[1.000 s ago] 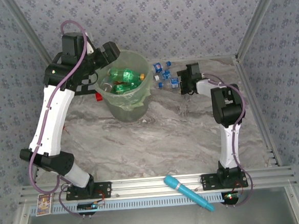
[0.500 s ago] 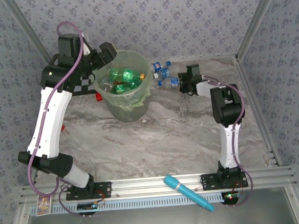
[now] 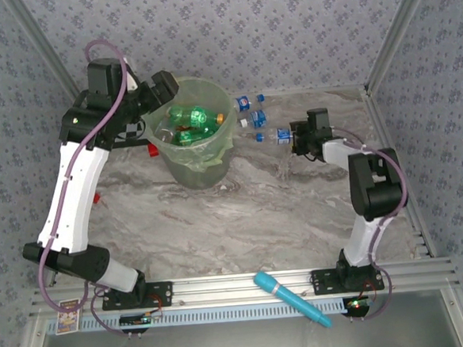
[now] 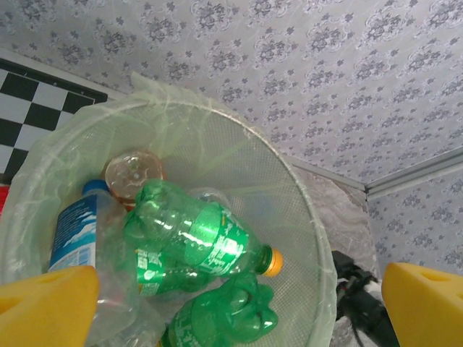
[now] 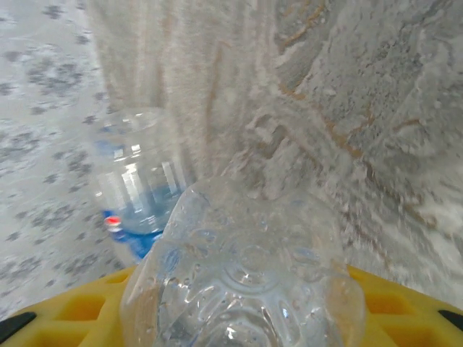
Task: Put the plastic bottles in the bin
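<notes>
**A:** Which arm has a bottle right now?

**B:** The right gripper (image 3: 294, 137). Its jaws are closed on a clear bottle (image 3: 272, 136), gripping near the base. In the right wrist view the dimpled bottom fills the gap between the yellow fingers (image 5: 405, 289).

**A:** How does the bottle lie in the jaws?

**B:** Its long axis runs straight out ahead of the jaws, capped end leading. That end points toward the bin (image 3: 214, 155), which stands well ahead of the jaws and apart from them.

**A:** And the other arm?

**B:** The left gripper (image 3: 162, 87) hovers just over the bin's far-left rim with its jaws spread wide and nothing between them. Directly below them, green bottles (image 4: 202, 238) lie inside the bin.

**A:** Is anything between the held bottle and the bin?

**B:** A few loose bottles (image 3: 246, 102) lie on the table (image 3: 243, 220), ahead of the right jaws and off to their right side. The right arm is nearer to them.

**A:** So what does the next move depend on?

**B:** I would say on lifting the cap end over the rim, since the bottle already points that way.
</notes>
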You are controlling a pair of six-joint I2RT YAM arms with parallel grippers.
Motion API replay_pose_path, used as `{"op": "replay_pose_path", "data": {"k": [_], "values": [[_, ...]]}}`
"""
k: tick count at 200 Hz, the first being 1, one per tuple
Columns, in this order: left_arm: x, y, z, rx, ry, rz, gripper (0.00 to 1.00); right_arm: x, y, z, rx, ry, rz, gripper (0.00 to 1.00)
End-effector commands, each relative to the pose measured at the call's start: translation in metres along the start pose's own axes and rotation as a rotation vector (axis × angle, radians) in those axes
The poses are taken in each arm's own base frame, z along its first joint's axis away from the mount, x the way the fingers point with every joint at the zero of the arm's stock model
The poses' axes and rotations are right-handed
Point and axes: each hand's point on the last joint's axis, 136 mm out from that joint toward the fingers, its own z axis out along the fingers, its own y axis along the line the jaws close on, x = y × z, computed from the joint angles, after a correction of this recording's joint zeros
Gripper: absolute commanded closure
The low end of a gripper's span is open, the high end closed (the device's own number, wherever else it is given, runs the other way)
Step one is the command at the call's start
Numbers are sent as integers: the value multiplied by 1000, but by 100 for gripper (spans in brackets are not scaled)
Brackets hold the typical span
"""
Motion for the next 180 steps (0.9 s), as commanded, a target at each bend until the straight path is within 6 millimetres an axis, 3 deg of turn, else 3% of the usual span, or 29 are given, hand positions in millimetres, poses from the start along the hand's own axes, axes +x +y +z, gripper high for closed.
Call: {"op": "replay_pose_path", "data": {"k": [1, 50, 91, 113, 172, 180], "values": [[-9, 3, -18, 2, -64, -15, 0, 0, 17, -35, -63, 1, -25, 47], [2, 17, -31, -27, -72, -50, 0, -2, 39, -95, -144, -20, -61, 47], [8, 21, -45, -23, -78, -57, 0, 19, 63, -136, -231, -53, -92, 48], [9, 22, -53, -16, -87, -49, 0, 38, 82, -158, -286, -85, -123, 48], [22, 30, -86, 13, -114, -37, 0, 111, 141, -209, -430, -138, -221, 48], [24, 31, -90, 17, -119, -37, 0, 125, 159, -222, -474, -137, -233, 48]]}}
